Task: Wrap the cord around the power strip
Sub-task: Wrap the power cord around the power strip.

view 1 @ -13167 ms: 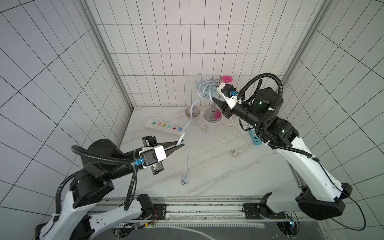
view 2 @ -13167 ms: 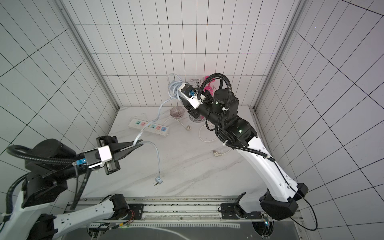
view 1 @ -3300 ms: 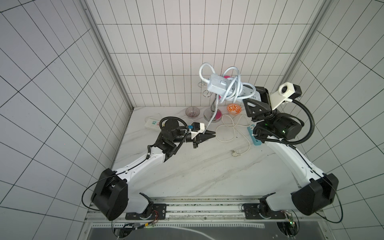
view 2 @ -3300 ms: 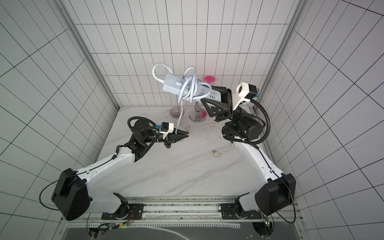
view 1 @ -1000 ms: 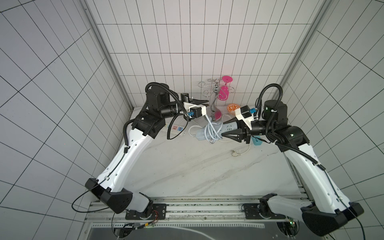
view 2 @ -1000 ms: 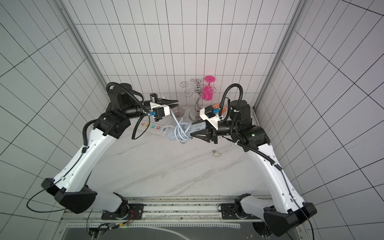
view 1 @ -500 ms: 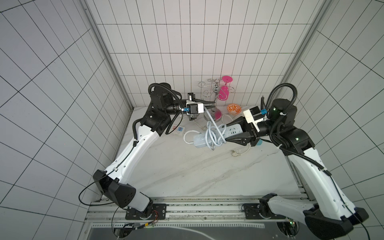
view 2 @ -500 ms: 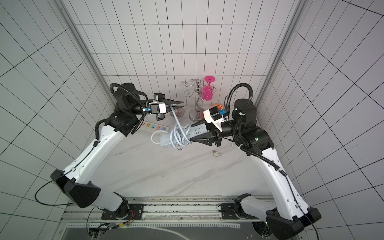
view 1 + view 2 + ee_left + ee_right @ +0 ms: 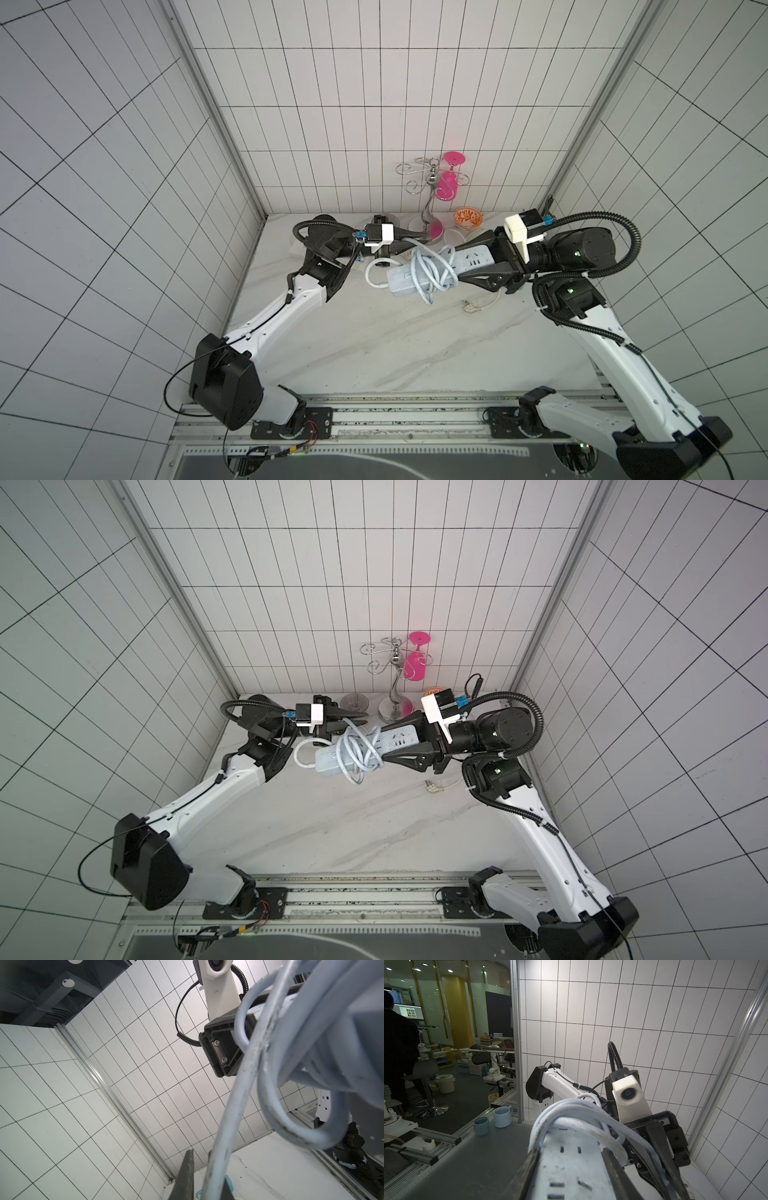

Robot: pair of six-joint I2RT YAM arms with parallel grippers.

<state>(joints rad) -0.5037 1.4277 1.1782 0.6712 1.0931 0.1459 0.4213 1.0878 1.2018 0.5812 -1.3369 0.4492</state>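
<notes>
While your right hand (image 9: pixel 461 266) clamps one end of pale blue-grey bar-shaped power strip (image 9: pixel 401 280) aloft over tabletop (image 9: pixel 374 340), long axis runs toward your left side; left hand (image 9: pixel 415 243), just behind coils, pinches round pale blue-grey cord (image 9: pixel 432 266).

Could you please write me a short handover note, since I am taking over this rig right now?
Grippers: the left gripper is shut on the free stretch of the cord. The right gripper is shut on one end of the power strip, holding it above the table.
Done: several turns of cord lie round the strip's middle, and a loose loop stands out at its free end.
Left: wind on or tuck in the stretch the left gripper holds (plug not visible), then set the strip down.
</notes>
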